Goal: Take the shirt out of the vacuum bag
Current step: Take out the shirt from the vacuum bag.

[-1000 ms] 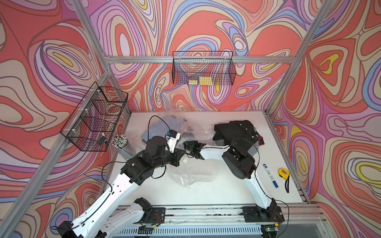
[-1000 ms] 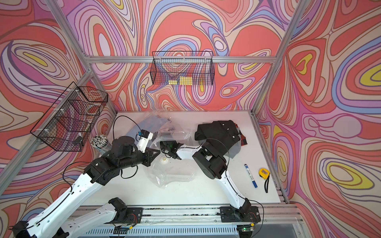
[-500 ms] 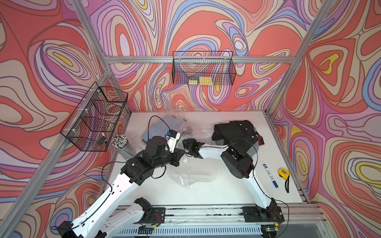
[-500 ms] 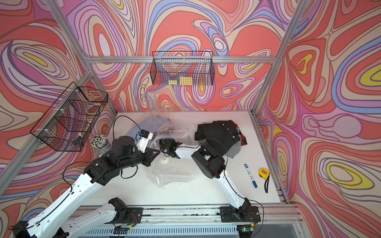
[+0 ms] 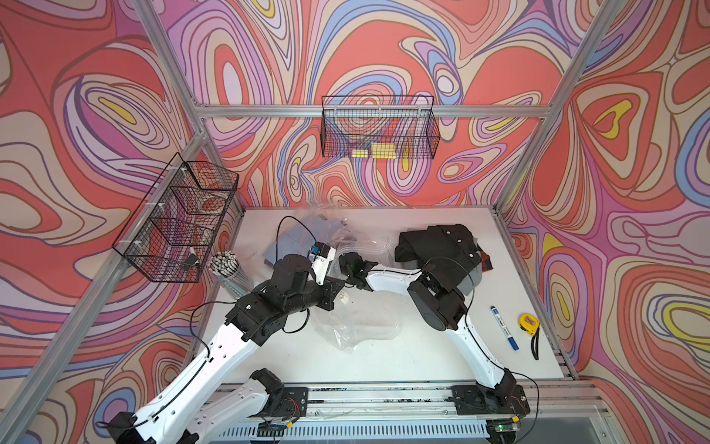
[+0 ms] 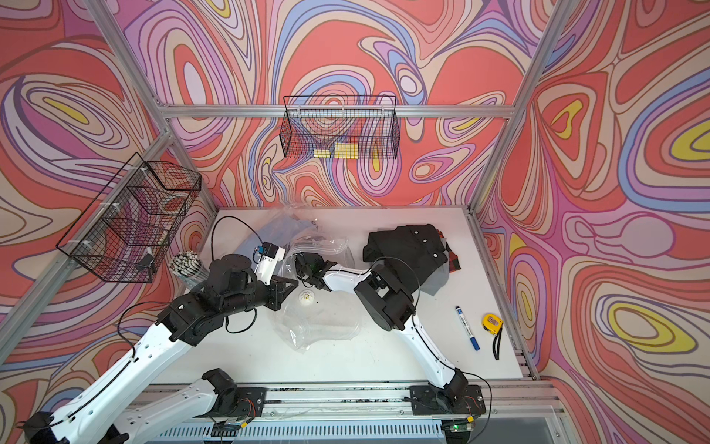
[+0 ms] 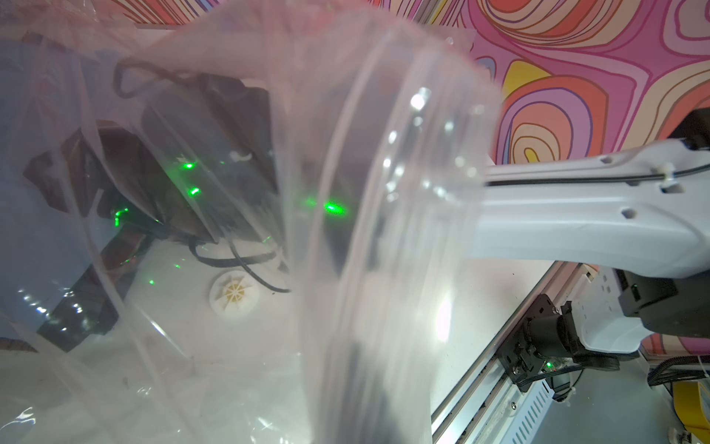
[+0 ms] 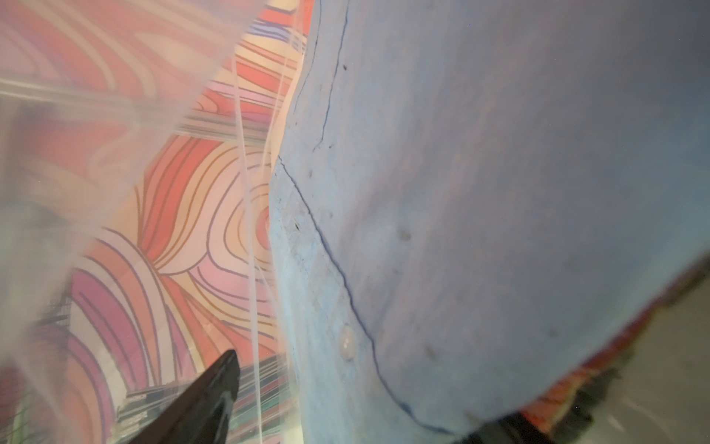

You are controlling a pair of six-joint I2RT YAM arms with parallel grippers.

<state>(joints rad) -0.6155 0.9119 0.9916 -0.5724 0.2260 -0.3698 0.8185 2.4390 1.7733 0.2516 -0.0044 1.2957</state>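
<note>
A wire basket (image 5: 173, 223) hangs on the left wall, and its contents are too small to make out. Below it, a bundle of pale sticks (image 5: 226, 265) stands at the edge of the tabletop (image 5: 403, 361).

The left pincer (image 6: 289, 285) is closed on the vacuum bag (image 5: 361, 326). In the left wrist view the zip-seal rim (image 7: 365, 230) runs straight toward the camera, so the grip seems meant to hold the mouth up and agape. The near part of the bag lies flat and empty, with its valve (image 6: 306, 296) facing up.

The blue-grey shirt (image 5: 288, 240) sits inside the bag's far end, near the back wall. The right pincer (image 5: 345, 265) reaches in through the mouth. Its jaws stand apart, with one dark finger (image 8: 215, 396) beside the shirt's buttoned edge, apparently to straddle the cloth before pinching.

The back-wall basket (image 5: 378, 132) holds yellow blocks (image 5: 382, 150). Further right, black clothing (image 5: 438, 246) lies loose on the tabletop, in no bag. Beyond it are a blue marker (image 5: 503, 326) and a yellow tape measure (image 5: 529, 323).
</note>
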